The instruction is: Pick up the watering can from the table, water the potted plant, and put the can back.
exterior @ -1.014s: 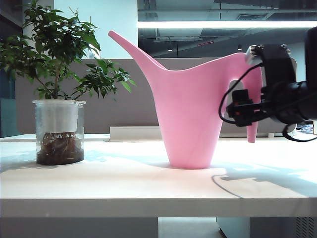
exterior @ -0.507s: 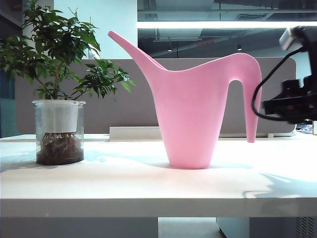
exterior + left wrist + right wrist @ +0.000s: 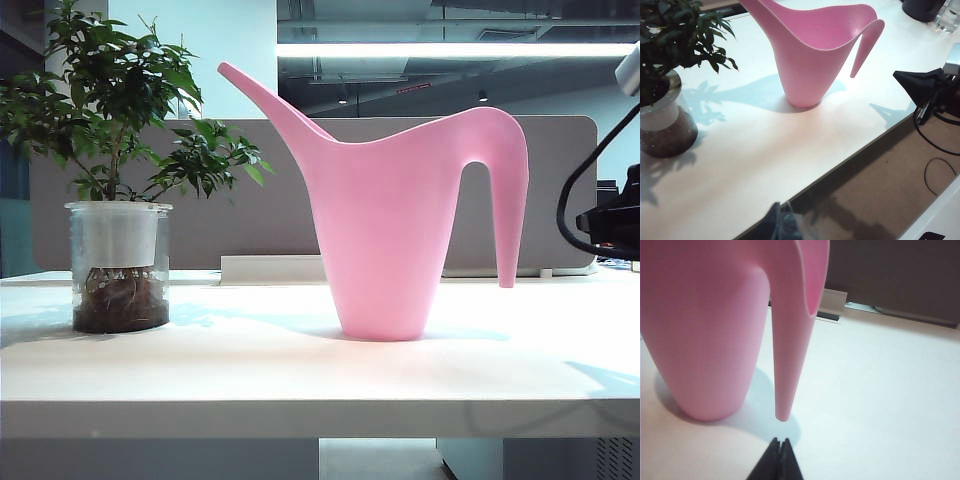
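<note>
The tall pink plastic watering can point(image 3: 385, 220) stands upright near the middle of the wide white table point(image 3: 250, 375), its long spout aimed toward the small bushy potted plant in its clear glass jar point(image 3: 120, 265), which sits well apart on the far left.

The right gripper point(image 3: 778, 460) hangs a clear gap to the right of the can's open-ended handle, its black jaws pressed together on nothing. The left gripper point(image 3: 781, 225) sits off the front edge, also closed and empty — well clear of everything.

The risk I see: with the jaws shut, any push toward the handle would shove the tall, narrow-footed can rather than catch it, and it could tip or skid. A swing toward the plant could also catch the leaves with the spout.

Room is generous — bare tabletop between can and jar, and open surface to the right of the handle. The front edge is near the can's base, though, so a slide forward matters.
</note>
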Action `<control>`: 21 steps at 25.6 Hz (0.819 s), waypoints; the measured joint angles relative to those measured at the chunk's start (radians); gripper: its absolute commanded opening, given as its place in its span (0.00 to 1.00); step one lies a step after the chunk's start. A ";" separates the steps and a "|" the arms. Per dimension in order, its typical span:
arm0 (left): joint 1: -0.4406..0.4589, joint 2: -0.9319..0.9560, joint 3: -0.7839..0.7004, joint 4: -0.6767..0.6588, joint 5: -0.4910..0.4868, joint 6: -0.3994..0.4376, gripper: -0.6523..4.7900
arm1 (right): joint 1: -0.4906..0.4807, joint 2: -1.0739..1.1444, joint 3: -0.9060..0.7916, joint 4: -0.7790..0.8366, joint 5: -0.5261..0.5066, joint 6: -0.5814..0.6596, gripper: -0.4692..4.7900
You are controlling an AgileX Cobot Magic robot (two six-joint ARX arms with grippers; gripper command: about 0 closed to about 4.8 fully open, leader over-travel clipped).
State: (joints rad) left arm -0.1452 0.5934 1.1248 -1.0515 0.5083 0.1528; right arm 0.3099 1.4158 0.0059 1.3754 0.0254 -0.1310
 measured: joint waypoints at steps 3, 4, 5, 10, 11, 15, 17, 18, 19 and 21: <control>0.000 -0.001 0.000 0.000 0.000 0.000 0.13 | 0.000 0.000 0.000 -0.008 0.000 0.002 0.08; 0.000 0.000 0.000 0.000 0.000 0.000 0.13 | 0.000 0.000 0.000 -0.009 -0.001 0.003 0.08; 0.000 0.000 0.000 0.000 0.000 0.000 0.13 | 0.000 0.000 0.000 -0.009 -0.001 0.003 0.08; 0.035 -0.034 -0.019 0.012 0.005 0.000 0.13 | 0.000 0.000 0.000 -0.012 -0.001 0.003 0.08; 0.047 -0.047 -0.032 0.019 0.005 0.000 0.13 | 0.000 0.000 0.000 -0.013 -0.001 0.003 0.08; 0.118 -0.196 -0.254 0.179 -0.014 0.000 0.11 | 0.000 0.000 0.000 -0.014 -0.001 0.003 0.08; 0.136 -0.250 -0.340 0.286 -0.015 0.000 0.11 | 0.000 0.000 0.000 -0.014 -0.001 0.003 0.08; 0.141 -0.280 -0.390 0.343 -0.015 0.000 0.11 | 0.000 0.000 0.000 -0.015 -0.001 0.003 0.08; 0.140 -0.306 -0.441 0.390 -0.013 0.000 0.11 | 0.000 0.000 0.000 -0.016 -0.001 0.003 0.08; 0.139 -0.338 -0.521 0.460 0.011 -0.004 0.11 | 0.000 0.000 0.000 -0.018 -0.001 0.003 0.08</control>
State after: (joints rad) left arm -0.0063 0.2554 0.6033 -0.5919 0.5198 0.1486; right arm 0.3103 1.4158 0.0059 1.3571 0.0242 -0.1280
